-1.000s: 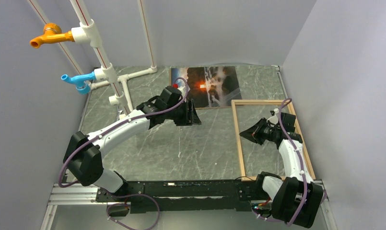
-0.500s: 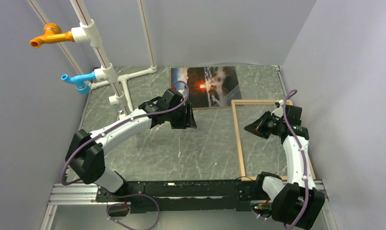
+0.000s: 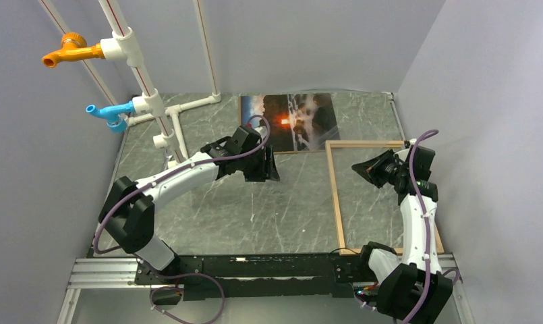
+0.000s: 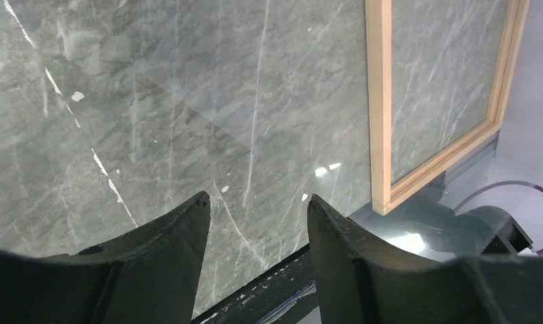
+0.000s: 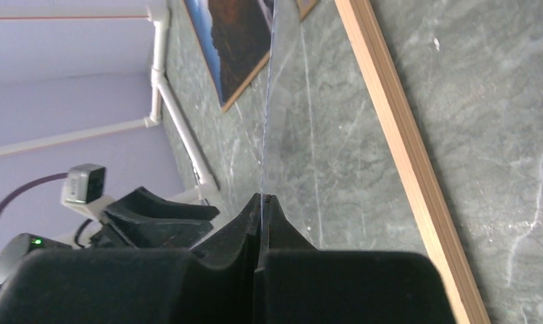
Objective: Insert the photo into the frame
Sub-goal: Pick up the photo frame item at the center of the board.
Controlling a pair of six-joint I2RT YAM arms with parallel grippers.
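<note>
The photo (image 3: pixel 282 121), a dark seascape with an orange sun, lies flat at the back centre of the table; it also shows in the right wrist view (image 5: pixel 238 40). The light wood frame (image 3: pixel 335 196) lies flat on the right, seen too in the left wrist view (image 4: pixel 378 101) and the right wrist view (image 5: pixel 396 135). My right gripper (image 3: pixel 371 170) hovers over the frame's far end, shut on a thin clear sheet seen edge-on (image 5: pixel 265 101). My left gripper (image 3: pixel 272 165) is open and empty near the photo's front edge (image 4: pixel 258 206).
White pipes with an orange tap (image 3: pixel 69 48) and a blue tap (image 3: pixel 106 113) stand at the back left. Walls close in the table at the back and right. The black base rail (image 3: pixel 255 266) runs along the near edge.
My right gripper has risen and moved toward the back right with the clear sheet. My left arm has lowered slightly.
</note>
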